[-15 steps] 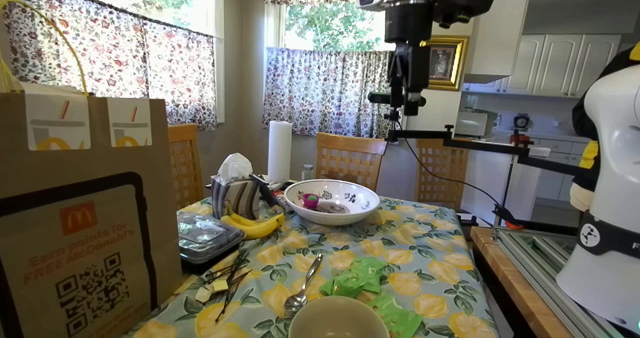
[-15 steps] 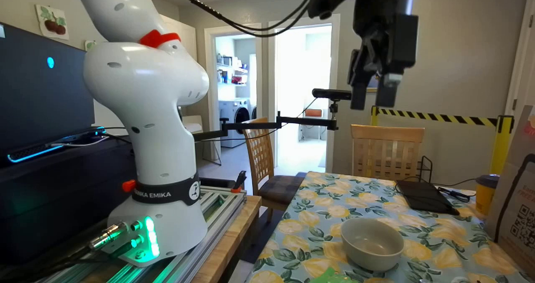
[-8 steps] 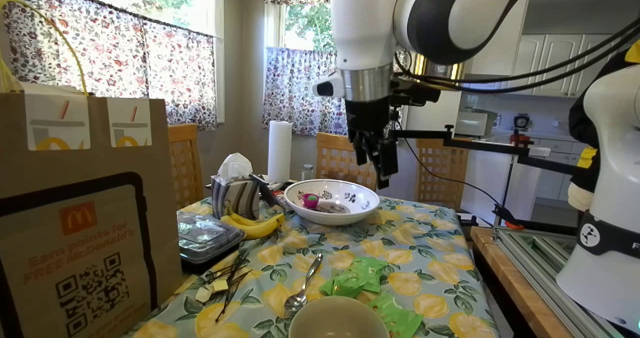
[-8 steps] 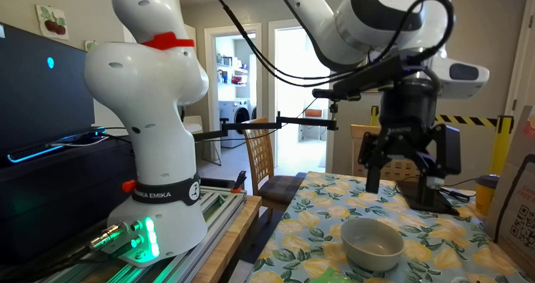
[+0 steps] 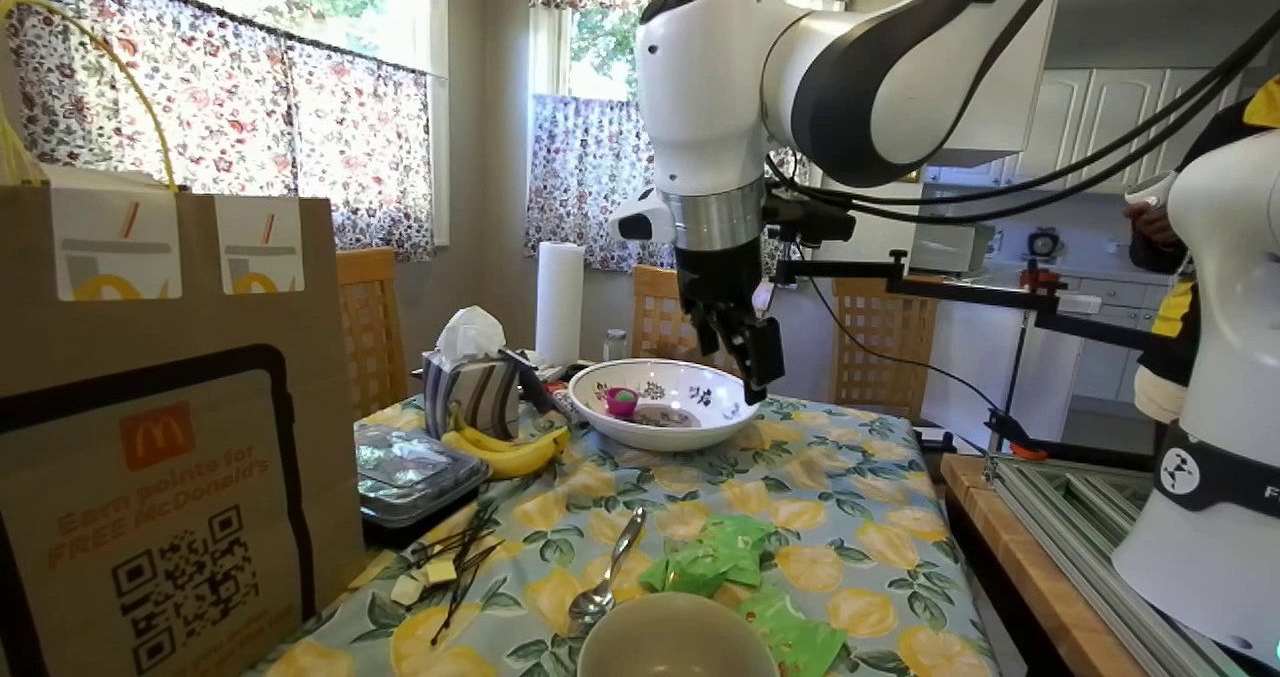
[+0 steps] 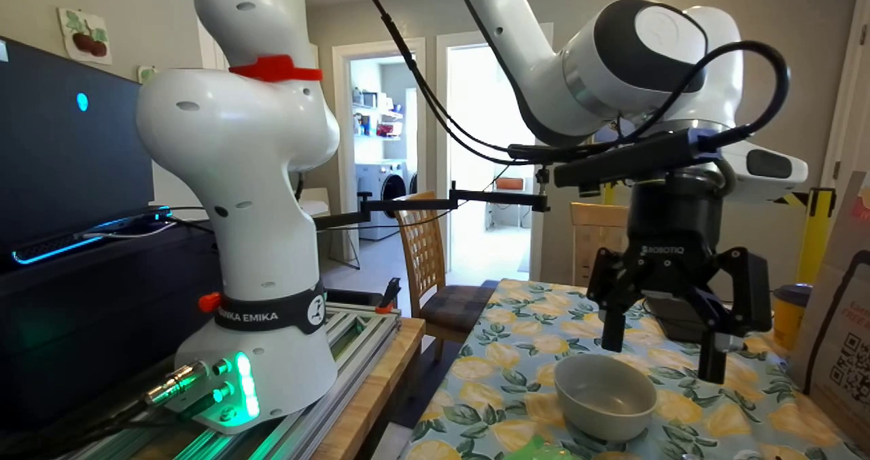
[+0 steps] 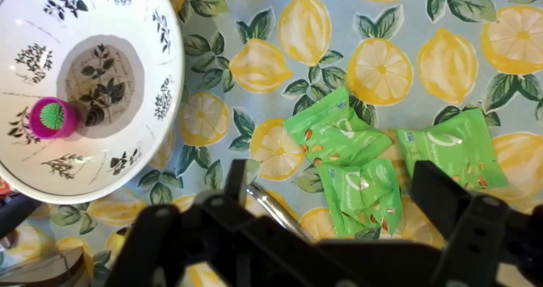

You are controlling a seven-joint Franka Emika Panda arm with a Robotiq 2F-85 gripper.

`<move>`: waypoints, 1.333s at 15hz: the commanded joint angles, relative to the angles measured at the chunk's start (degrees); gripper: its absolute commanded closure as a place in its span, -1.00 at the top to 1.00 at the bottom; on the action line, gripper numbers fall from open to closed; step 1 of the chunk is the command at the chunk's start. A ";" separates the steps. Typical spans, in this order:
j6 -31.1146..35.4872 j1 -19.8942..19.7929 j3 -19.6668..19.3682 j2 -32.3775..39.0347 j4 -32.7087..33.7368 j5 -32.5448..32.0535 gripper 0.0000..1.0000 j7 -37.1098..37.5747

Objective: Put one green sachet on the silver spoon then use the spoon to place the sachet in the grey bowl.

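Several bright lime-green sachets lie on the tablecloth in an exterior view (image 5: pixel 715 555). In the wrist view two lie touching (image 7: pixel 362 193) and a third lies apart to the right (image 7: pixel 456 149). The silver spoon (image 5: pixel 607 579) lies on the cloth beside them; only its handle (image 7: pixel 278 210) shows in the wrist view, the rest hidden by the gripper. The grey bowl (image 6: pixel 598 419) stands upright on the table in both exterior views (image 5: pixel 678 647), with no contents visible. My gripper (image 6: pixel 662 363) is open and empty, pointing down above the table; in the wrist view its fingers (image 7: pixel 331 172) frame a sachet below.
A white patterned bowl (image 5: pixel 665 437) holding a pink cup (image 7: pixel 51 119) stands close to the gripper. Bananas (image 5: pixel 515 454), a plastic box (image 5: pixel 415 472), a tissue box (image 5: pixel 472 392), dark thin sticks (image 5: pixel 465 557) and a paper bag (image 5: pixel 180 437) line one side.
The arm has swung in over the table and lowered the gripper a long way. The gripper fingers stand apart now. The sachets, spoon and grey bowl have not moved.
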 commanded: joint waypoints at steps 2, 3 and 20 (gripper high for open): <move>10.13 -1.09 -1.27 -1.48 -3.29 -0.77 1.00 -2.65; 14.10 -1.28 -1.40 -0.59 -3.86 -0.87 1.00 -3.16; 31.24 -1.42 -1.06 13.78 -4.85 -16.68 1.00 -2.19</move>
